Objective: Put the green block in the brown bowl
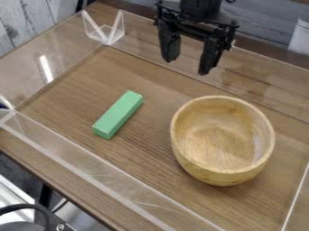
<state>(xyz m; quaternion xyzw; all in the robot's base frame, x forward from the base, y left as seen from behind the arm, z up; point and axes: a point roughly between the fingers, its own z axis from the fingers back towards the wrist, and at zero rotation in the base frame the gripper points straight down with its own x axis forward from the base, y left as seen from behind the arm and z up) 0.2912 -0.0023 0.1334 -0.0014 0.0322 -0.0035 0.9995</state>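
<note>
1. wood-grain table top [85, 77] is sitting inside low clear acrylic walls [72, 149]; pale planks are showing behind, at the far edge.
2. the gripper [191, 56] is hanging at the far middle of the table, pointing straight down, its dark fingers standing spread apart with nothing between them.
3. the green block [117, 115] is lying flat on the wood, well apart from the gripper, nearer the camera and off to the picture's left of it.
4. its long axis is running on a diagonal, from near-left up to far-right, so the far end is pointing roughly toward the gripper.
5. the brown bowl [222, 140] is resting upright just right of the block, not touching it, and looking empty.
6. judgement: the pick is not yet begun; the coming move is calling for travel toward the camera and leftward, then a descent with the fingers closing across the block's narrow width, which is likely needing a wrist turn to suit the diagonal.
</note>
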